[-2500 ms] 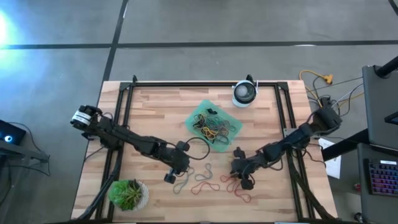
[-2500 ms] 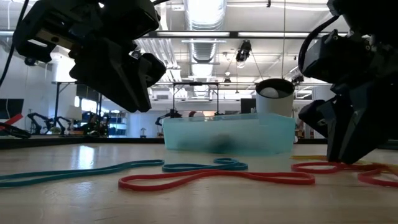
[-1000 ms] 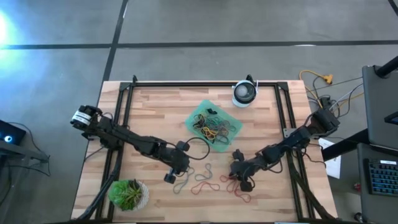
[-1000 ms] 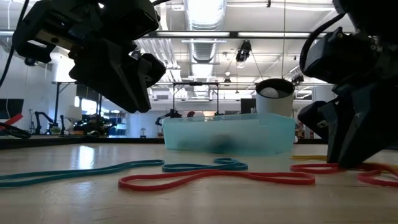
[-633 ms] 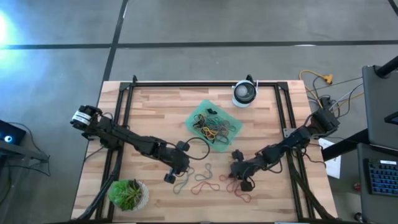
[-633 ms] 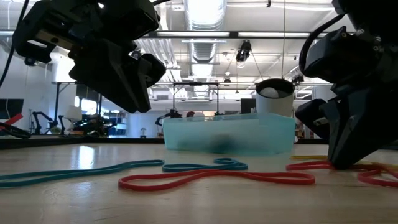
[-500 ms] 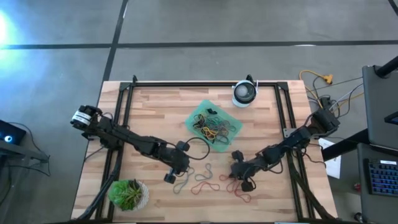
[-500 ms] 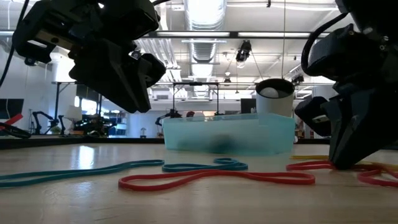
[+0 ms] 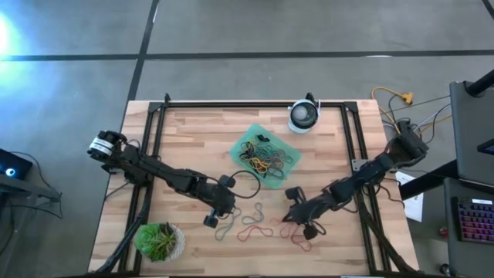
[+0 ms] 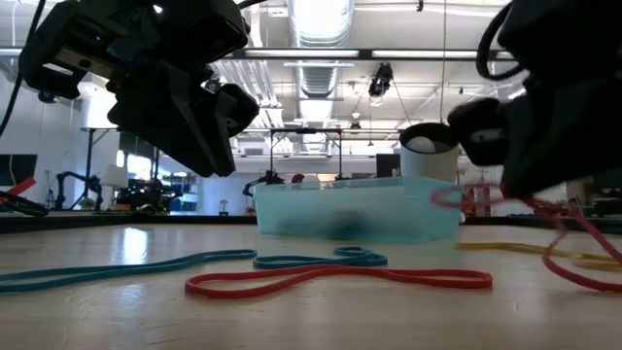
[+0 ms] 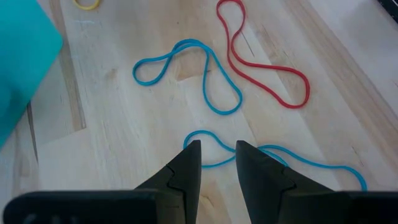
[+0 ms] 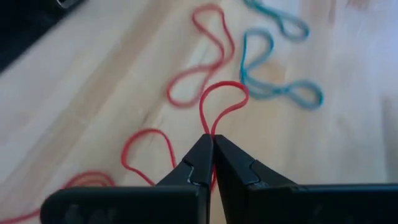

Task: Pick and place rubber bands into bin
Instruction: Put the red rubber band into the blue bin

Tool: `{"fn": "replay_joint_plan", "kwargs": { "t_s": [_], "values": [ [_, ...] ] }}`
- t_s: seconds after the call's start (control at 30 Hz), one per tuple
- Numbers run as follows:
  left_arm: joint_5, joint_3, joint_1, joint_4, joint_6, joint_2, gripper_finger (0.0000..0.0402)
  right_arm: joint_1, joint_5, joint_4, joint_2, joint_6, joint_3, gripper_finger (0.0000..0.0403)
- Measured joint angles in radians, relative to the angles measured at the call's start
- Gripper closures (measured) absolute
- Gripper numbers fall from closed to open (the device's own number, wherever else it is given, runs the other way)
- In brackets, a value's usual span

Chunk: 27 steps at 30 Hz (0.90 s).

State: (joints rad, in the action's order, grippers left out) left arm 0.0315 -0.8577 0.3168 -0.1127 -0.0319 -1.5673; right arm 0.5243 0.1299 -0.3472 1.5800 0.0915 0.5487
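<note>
My right claw (image 12: 212, 144) pinched a red band (image 12: 221, 99), lifted off the surface (image 9: 193, 139) near the bin (image 9: 266, 154). Left claw (image 11: 217, 155) hung part-open, empty, over a blue band (image 11: 205, 68).

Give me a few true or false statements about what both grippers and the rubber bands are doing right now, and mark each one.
1. The right gripper is shut on a red rubber band. True.
2. The left gripper holds a blue rubber band. False: its fingers are apart above a blue band lying on the table.
3. The bin is empty. False: it already holds several bands.
4. The red band hangs lifted off the table in the low view. True.
5. The potted plant sits inside the bin. False: it stands at the table's corner.
</note>
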Motion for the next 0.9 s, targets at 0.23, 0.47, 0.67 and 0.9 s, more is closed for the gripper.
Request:
{"fn": "replay_joint_plan", "kwargs": {
  "t_s": [0.23,0.47,0.67,0.9],
  "values": [
    [0.000,0.000,0.000,0.000,0.000,0.000,0.0317,-0.001,0.001,-0.027,-0.084,-0.128,0.001,0.0394],
    [0.000,0.000,0.000,0.012,0.000,0.000,0.0317,-0.001,0.028,-0.026,-0.190,-0.248,0.002,0.0394],
    [0.000,0.000,0.000,0.027,-0.002,0.000,0.0317,-0.002,0.033,-0.026,-0.308,-0.358,0.002,0.0394],
    [-0.001,0.000,0.000,0.027,-0.002,0.000,0.0317,-0.002,0.192,-0.025,-0.417,-0.406,0.003,0.0394]
  ]
}}
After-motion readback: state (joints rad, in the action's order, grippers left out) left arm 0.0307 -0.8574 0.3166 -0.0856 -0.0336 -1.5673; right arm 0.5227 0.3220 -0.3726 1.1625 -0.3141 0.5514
